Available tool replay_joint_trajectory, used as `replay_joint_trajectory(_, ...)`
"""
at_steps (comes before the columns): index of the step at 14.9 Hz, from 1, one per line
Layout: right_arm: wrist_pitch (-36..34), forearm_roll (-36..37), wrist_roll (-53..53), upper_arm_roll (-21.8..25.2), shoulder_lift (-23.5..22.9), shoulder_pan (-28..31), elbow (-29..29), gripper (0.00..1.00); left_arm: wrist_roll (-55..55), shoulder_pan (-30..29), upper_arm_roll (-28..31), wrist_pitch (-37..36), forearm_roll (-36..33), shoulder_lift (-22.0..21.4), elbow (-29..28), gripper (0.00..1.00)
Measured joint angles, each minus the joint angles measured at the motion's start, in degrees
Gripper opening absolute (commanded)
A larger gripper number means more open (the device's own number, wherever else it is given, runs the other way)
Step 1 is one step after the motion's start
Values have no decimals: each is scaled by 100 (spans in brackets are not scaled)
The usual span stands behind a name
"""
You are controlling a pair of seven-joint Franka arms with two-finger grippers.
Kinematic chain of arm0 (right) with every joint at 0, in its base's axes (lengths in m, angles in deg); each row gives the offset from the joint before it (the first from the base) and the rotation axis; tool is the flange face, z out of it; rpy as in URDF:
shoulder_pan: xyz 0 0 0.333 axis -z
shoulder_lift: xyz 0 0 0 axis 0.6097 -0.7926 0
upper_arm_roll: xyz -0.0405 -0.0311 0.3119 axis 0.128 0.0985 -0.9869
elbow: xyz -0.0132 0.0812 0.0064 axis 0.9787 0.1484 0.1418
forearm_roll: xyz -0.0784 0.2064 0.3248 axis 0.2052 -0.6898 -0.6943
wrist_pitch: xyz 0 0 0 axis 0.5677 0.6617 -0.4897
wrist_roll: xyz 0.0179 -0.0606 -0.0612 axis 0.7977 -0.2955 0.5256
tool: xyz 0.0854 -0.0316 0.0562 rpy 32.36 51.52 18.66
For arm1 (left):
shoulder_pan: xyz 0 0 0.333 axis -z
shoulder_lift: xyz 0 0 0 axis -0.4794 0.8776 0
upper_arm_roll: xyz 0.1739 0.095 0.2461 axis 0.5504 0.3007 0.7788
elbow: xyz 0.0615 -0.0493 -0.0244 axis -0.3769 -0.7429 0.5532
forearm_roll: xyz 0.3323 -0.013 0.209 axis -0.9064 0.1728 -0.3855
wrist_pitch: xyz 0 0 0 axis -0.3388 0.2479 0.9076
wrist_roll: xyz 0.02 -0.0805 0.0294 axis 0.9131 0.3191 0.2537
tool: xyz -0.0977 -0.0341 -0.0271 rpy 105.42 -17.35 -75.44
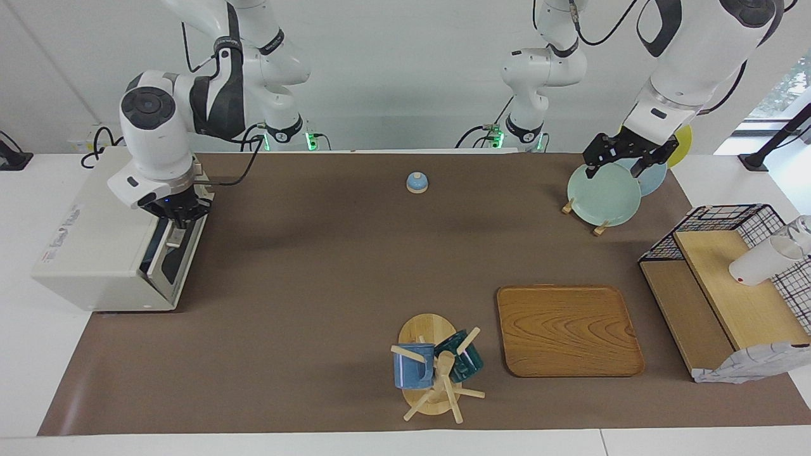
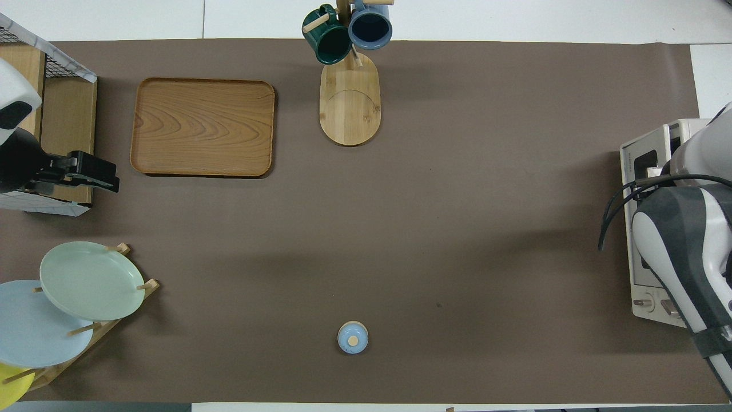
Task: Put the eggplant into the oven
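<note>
- Boxy off-white toaster oven [image 1: 101,253], dark glass door.
- Right gripper [image 1: 177,218] at the door's top edge; finger spread can't be told.
- Left gripper [image 1: 624,158] waits spread over the plate rack [image 1: 599,225].

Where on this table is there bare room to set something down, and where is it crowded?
Free: the wide mat between the oven, bell and mug tree; also the wooden tray. Crowded: the left arm's end, with the plate rack and wire shelf.

Eggplant unseen in either view, oven [image 1: 101,253] interior hidden by its own body and the right arm, right gripper [image 1: 177,218] fingertips masked at the door, yellow plate [image 2: 8,386] cut off by the overhead view's edge
</note>
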Motion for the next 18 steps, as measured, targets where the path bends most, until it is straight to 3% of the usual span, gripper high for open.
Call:
replay_joint_trajectory(8,-964,-630,-190,-2,275,7,345,14,0,0,0,0,0,0,0,100)
replay_joint_trajectory(11,-1273,-1072,-193,-14,300,4,698,39,0,0,0,0,0,0,0,100)
replay_joint_trajectory(12,-1350,-1208,-195,-15,303,4,816,42,0,0,0,0,0,0,0,100)
replay_joint_trajectory(13,-1421,-1312,-196,-15,307,4,909,64,0,0,0,0,0,0,0,100)
replay_joint_trajectory(14,-1487,-1366,-198,-16,318,3,976,100,0,0,0,0,0,0,0,100)
replay_joint_trajectory(18,-1590,-1418,-200,-20,362,-13,1018,100,0,0,0,0,0,0,0,100)
